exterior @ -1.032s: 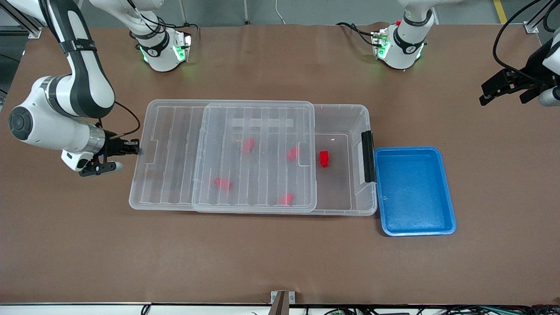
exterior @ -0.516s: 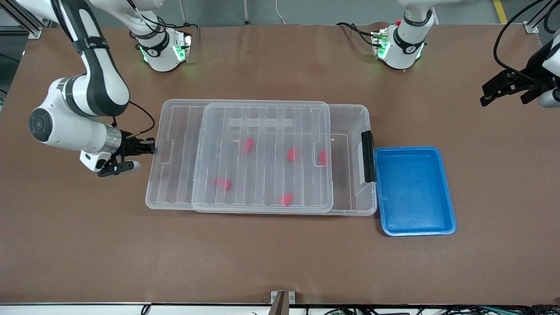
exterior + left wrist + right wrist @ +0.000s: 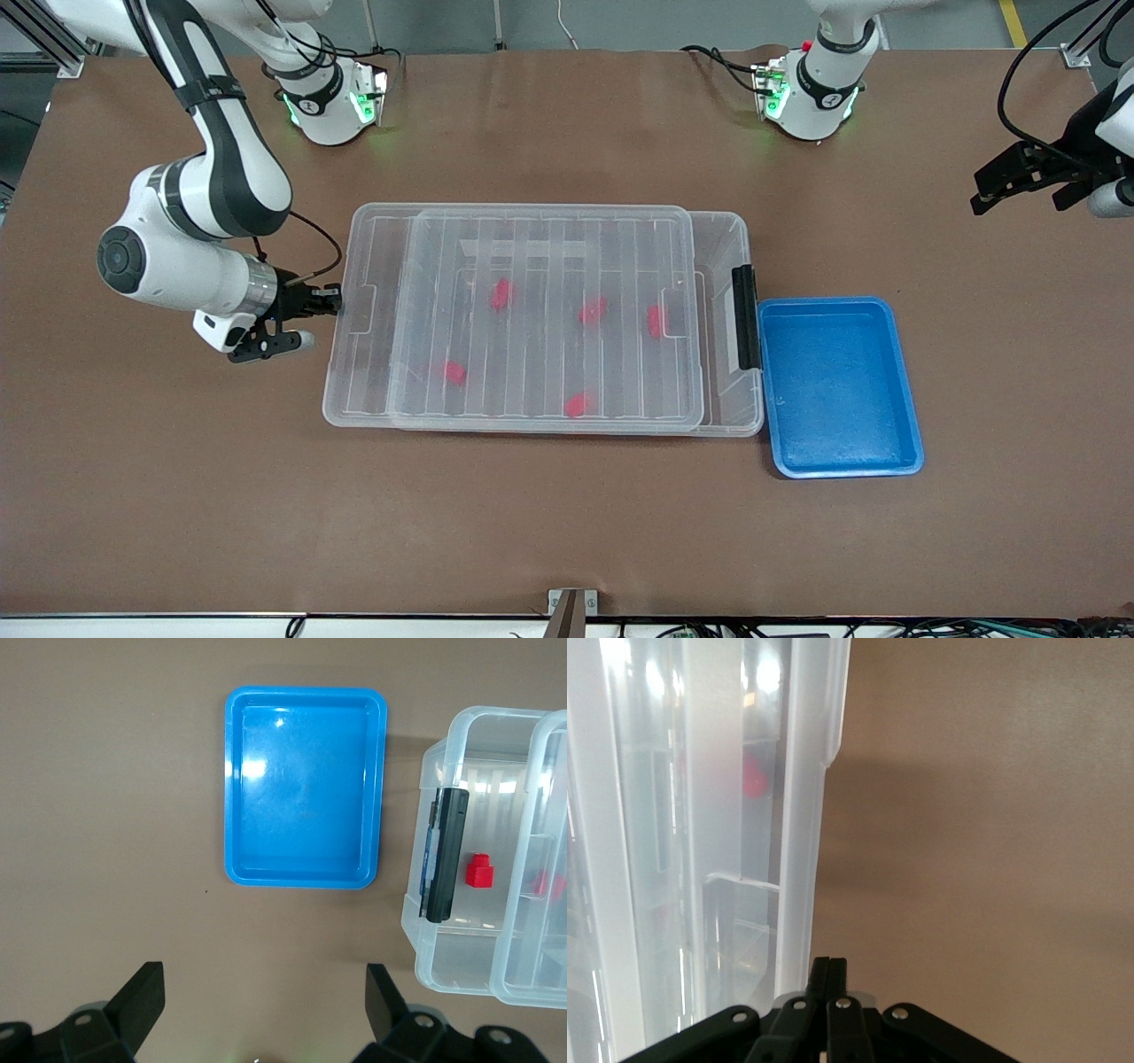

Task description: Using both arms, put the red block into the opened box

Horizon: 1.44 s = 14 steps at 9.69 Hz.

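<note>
The clear box (image 3: pixel 732 237) lies mid-table with its black latch (image 3: pixel 746 317) facing the blue tray. Its ribbed lid (image 3: pixel 549 257) lies flat over most of the box and overhangs toward the right arm's end. Several red blocks lie inside under the lid, one (image 3: pixel 656 321) close to the latch end. That red block (image 3: pixel 479 871) shows sharply beside the latch (image 3: pixel 446 853) in the left wrist view. My right gripper (image 3: pixel 332 299) is shut, its tips (image 3: pixel 829 970) against the lid's end edge (image 3: pixel 802 859). My left gripper (image 3: pixel 983 190) waits open over the table's left-arm end, nothing between its fingers (image 3: pixel 263 1001).
A blue tray (image 3: pixel 905 447) with nothing in it sits against the box's latch end, and it shows whole in the left wrist view (image 3: pixel 232 797). Both arm bases (image 3: pixel 328 102) (image 3: pixel 811 93) stand along the table's edge farthest from the front camera.
My right gripper has moved toward the left arm's end with the lid sliding ahead of it. The lid now covers the red block by the latch, which was uncovered a second ago. The left arm has not moved.
</note>
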Motion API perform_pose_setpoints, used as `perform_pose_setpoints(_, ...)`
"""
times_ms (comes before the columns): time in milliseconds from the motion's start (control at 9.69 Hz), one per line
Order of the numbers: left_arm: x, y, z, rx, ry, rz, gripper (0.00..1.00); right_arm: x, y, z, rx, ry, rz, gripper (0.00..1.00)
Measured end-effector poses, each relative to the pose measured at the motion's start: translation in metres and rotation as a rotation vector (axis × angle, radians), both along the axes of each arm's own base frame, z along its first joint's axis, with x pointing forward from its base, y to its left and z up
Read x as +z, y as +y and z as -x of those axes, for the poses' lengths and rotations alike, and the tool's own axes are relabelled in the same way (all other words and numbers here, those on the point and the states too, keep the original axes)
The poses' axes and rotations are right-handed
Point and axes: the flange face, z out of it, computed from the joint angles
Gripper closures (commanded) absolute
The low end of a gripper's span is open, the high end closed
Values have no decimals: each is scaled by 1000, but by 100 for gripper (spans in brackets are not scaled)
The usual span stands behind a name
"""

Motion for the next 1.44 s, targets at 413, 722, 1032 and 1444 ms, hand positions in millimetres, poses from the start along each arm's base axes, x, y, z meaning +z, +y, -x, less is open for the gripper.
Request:
perform_pose_setpoints(413, 0, 0, 0, 0, 1, 0, 0, -4, 24, 1, 5, -14, -7, 100)
perform_pose_setpoints(722, 1, 0, 0, -2, -2, 0, 0, -10, 30, -1, 11, -11, -10, 100)
perform_pose_setpoints(1032, 5, 0, -1, -3, -9, 1, 0, -6, 30, -4, 10, -21, -13, 100)
perform_pose_setpoints(1444, 3, 0, -2, -6, -6, 2, 0, 28, -15, -18, -42, 28, -10, 0)
